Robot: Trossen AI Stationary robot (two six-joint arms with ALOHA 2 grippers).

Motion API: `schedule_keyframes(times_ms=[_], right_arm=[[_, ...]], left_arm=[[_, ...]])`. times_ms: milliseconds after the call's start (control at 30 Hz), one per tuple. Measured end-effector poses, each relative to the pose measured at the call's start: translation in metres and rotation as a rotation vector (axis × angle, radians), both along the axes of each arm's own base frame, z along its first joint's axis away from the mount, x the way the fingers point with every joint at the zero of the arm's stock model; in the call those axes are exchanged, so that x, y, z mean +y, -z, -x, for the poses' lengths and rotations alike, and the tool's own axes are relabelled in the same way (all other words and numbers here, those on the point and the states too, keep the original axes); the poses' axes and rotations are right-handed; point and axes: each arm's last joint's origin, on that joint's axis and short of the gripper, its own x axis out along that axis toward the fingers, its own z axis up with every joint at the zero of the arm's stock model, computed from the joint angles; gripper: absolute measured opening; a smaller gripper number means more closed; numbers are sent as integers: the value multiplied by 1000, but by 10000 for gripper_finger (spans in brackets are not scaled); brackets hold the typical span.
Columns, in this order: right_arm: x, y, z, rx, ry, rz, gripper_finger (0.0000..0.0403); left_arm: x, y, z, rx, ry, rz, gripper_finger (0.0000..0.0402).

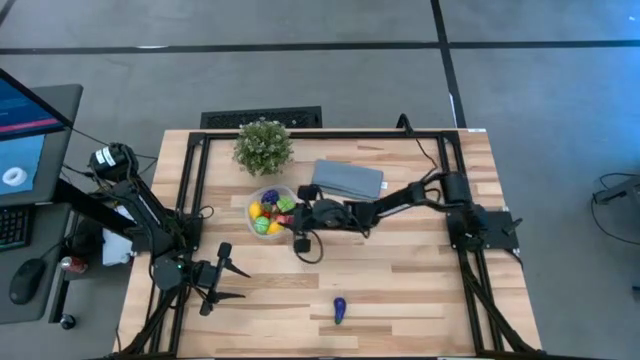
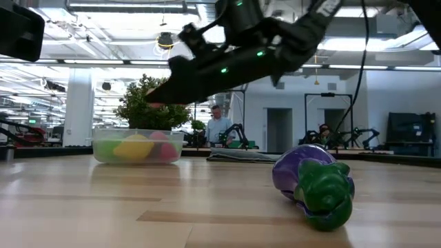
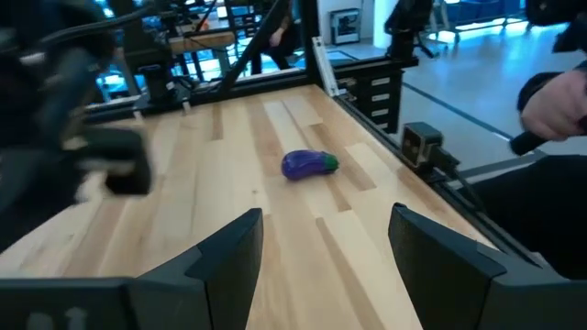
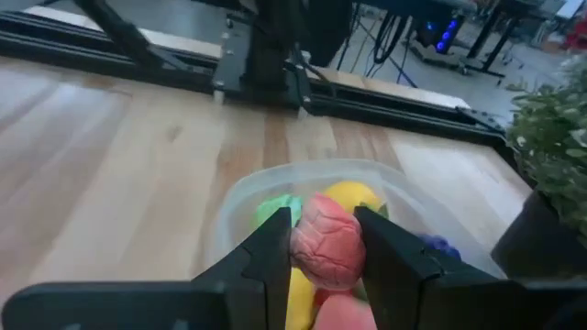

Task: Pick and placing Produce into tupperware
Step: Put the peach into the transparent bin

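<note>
Right now I am in the placing step; my right gripper (image 4: 323, 246) is clamped on a pink, wrinkled piece of produce (image 4: 327, 240) and hangs directly over the tupperware (image 1: 253, 195), which sits on the table (image 1: 400, 290) just in front of the potted plant (image 1: 263, 146) and beside the folded grey-blue cloth (image 1: 348, 179); the container already holds several pieces, yellow, green, red and purple among them. In the low view the fingers look to be above the rim rather than down among the fruit, so I judge the piece is not yet released. Next, I think, I need only a short descent and then to part the fingers, letting the pink piece settle on the pile without knocking the clear wall. One piece is left outside; a purple eggplant (image 1: 340, 309) with a green cap lies well apart from the container, near the front edge of the table. My left gripper (image 1: 222, 281) waits with fingers apart at the left side, pointing toward that eggplant; it seems the likelier arm to fetch it.
</note>
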Motion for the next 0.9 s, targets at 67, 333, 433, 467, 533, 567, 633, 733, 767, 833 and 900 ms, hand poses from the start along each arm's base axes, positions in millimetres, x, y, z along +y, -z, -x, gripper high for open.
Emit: schedule_keyframes(times_ms=[67,333,433,467,533,567,633,733,767,833,900], right_arm=[[-7,2,-12,16,11,-3,136],[-17,8,-44,129,32,0,136],[-17,10,-46,152,32,0,136],[-17,10,-46,155,32,0,136],[-17,8,-47,145,32,0,136],[-17,8,-47,142,32,-1,136],[-17,8,-47,149,33,-1,136],[-17,8,-46,154,20,-14,136],[-18,9,-46,158,8,-21,137],[-19,9,-46,164,-18,-49,141],[-21,9,-46,163,-17,-65,149]], left_arm=[[-1,0,2,0,14,8,226],[-6,-1,9,-1,37,39,226],[-7,-1,12,0,37,53,226],[-8,-1,13,-1,36,54,226],[-8,-1,15,-4,32,53,226],[-9,-1,15,-5,31,53,226],[-9,-1,15,-5,31,53,226],[-9,-1,15,-5,31,52,226],[-9,-1,15,-5,31,52,226],[-9,-1,15,-5,30,52,226],[-9,-1,15,-5,30,52,226]])
